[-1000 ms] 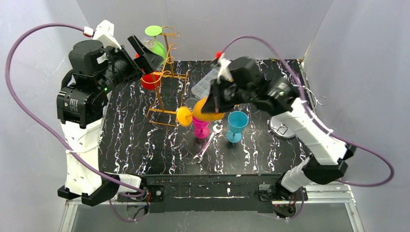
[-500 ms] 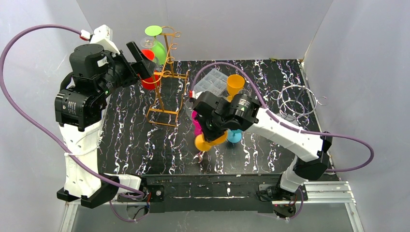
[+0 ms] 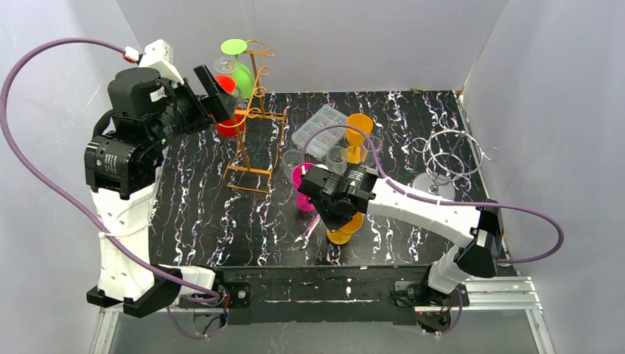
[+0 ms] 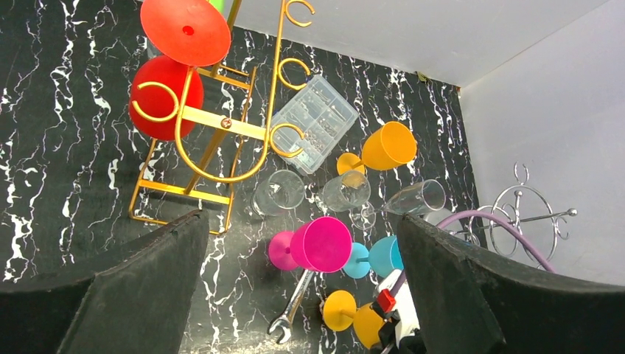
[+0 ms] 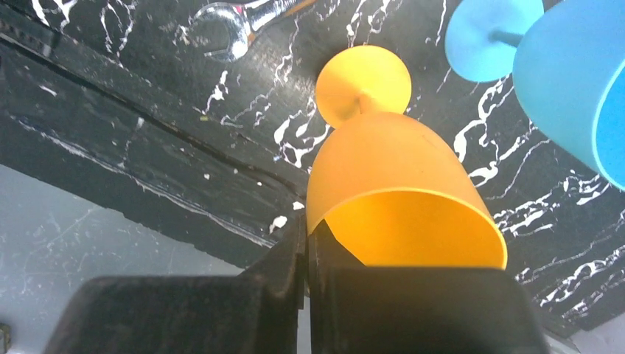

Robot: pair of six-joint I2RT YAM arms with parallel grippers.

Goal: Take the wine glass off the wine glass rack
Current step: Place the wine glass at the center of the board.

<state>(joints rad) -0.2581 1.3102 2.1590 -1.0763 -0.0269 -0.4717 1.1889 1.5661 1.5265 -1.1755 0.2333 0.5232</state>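
— Where's the orange wine glass (image 3: 345, 232)?
— Lower centre of the overhead view, rim pinched tight in the right gripper (image 5: 306, 236). Light plastic, I'd guess, and slick; the stem's surer. The left gripper (image 3: 216, 88) gapes wide by the wine glass rack (image 4: 221, 124), upper left.

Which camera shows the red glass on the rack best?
Left wrist: red glass hangs with foot and bowl visible on the gold rack. Top view has the left gripper covering part of it; right wrist misses it.
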